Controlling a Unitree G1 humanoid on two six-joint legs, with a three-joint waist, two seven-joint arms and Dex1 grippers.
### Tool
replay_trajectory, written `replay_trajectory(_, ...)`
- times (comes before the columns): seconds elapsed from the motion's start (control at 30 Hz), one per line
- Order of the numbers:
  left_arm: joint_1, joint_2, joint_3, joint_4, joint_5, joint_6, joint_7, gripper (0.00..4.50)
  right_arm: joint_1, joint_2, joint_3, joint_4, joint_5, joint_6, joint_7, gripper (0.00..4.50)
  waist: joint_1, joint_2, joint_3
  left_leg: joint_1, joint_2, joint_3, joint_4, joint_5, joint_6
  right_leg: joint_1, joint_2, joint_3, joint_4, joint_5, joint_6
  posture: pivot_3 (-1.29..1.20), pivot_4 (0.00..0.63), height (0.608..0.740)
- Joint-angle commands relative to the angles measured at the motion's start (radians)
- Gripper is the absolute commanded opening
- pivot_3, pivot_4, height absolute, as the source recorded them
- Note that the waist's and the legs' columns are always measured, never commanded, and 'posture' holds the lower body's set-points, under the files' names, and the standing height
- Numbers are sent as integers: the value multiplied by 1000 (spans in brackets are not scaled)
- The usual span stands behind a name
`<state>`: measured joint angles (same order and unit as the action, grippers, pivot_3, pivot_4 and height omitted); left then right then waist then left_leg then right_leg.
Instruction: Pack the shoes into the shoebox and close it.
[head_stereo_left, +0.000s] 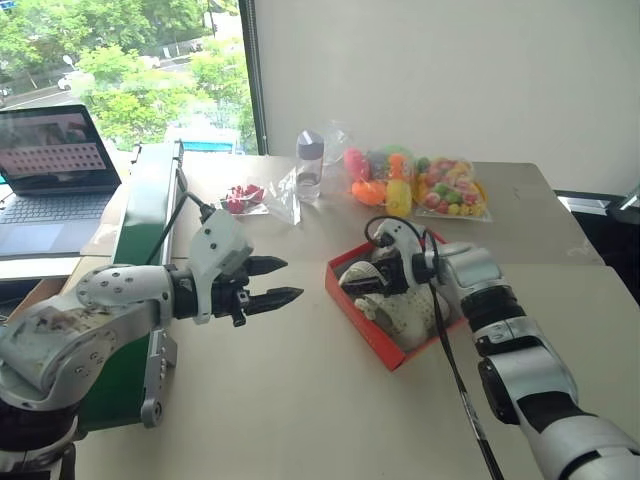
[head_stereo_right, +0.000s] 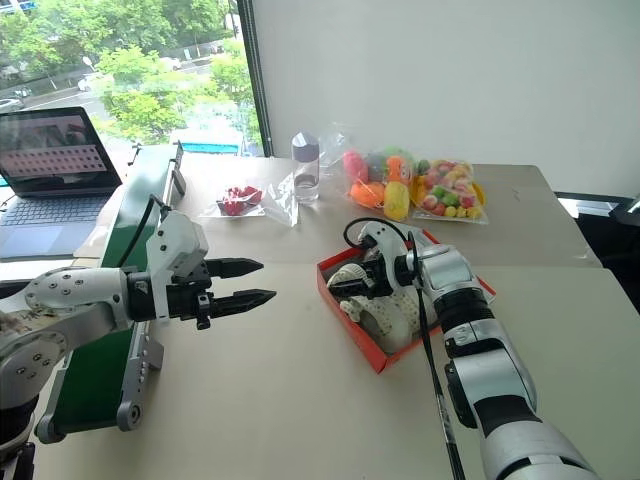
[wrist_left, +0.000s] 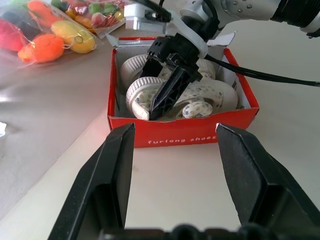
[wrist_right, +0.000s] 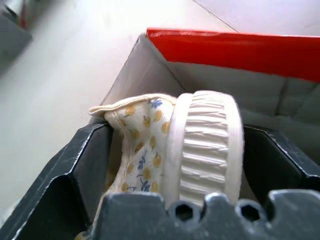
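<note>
In the left eye view, the shoebox is seen open on the beige worktop, in front of the robot and a little to its right. The shoes are seen lying inside it, cream with a small print. The right gripper is reached into the box from the right, with its black fingers over the nearer shoe. The left gripper is held above the bare worktop to the left of the box, well apart from it, with its two fingers parted and nothing between them. Behind the box, bagged toys and a clear bottle are set near the wall. A laptop is seen at the far left by the window.

In the right eye view, the same arrangement is shown.

In the left wrist view, the left gripper's fingers are seen spread, with the red front wall of the shoebox beyond them. The right gripper is seen dipping into the box onto the shoes.

In the right wrist view, the right gripper's fingers are seen standing wide on either side of one shoe, which lies on its edge between them with its ribbed sole shown. Whether the fingers press on it cannot be told.
</note>
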<state>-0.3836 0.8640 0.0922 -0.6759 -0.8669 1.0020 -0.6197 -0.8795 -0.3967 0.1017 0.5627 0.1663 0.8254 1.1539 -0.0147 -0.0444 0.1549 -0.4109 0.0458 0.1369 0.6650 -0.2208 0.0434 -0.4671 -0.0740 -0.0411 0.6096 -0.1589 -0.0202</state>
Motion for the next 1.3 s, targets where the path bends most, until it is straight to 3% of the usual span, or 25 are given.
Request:
replay_trajectory(0.03, -16, -6, -11, -2, 17, -37, -16, 2731, -44, -38, -126, -103, 93, 101, -63, 4473, 1, 0, 0, 0, 0, 0, 0, 0, 0, 0, 1, 0, 0, 1, 2, 0, 150, 740)
replay_trajectory(0.27, -40, -18, -48, 30, 42, -63, -48, 2731, -23, -81, -160, -197, 124, 141, -156, 4473, 1, 0, 0, 0, 0, 0, 0, 0, 0, 0, 0, 0, -1, 0, 1, 0, 150, 740)
replay_trajectory(0.6, -68, -24, -77, 79, 88, -93, -101, 2731, -9, -144, -184, -340, 235, 265, -150, 4473, 3, 0, 1, -2, -1, 0, 0, 1, 2, -2, 0, 0, -1, 1, 3, 0, 150, 740)
replay_trajectory(0.7, -73, -26, -84, 87, 100, -98, -112, 2731, 18, -189, -130, -430, 256, 271, -117, 3795, 3, 0, 1, -3, -1, 0, 0, 4, 7, -3, 0, 0, -1, 1, 3, 0, 150, 740)
replay_trajectory(0.83, -75, -26, -88, 88, 111, -100, -123, 2731, 83, -273, 32, -519, 185, 161, -70, 2377, 4, 0, 1, -4, 0, 0, 0, 3, 7, -3, 0, 0, -1, 0, 2, 0, 150, 740)
replay_trajectory(1.07, -65, -28, -82, 72, 120, -91, -120, 2731, 104, -239, 146, -368, 110, 23, -85, 7, 3, 0, 1, -4, -1, 0, 0, 4, 7, -4, 0, 0, -1, -1, 2, 0, 150, 740)
replay_trajectory(1.3, -56, -25, -62, 56, 109, -75, -103, 2731, 75, -192, 311, -119, -118, -243, -129, 7, 2, 0, 1, -4, -1, 0, 0, 4, 9, -3, 0, 0, -1, 0, 3, 0, 150, 740)
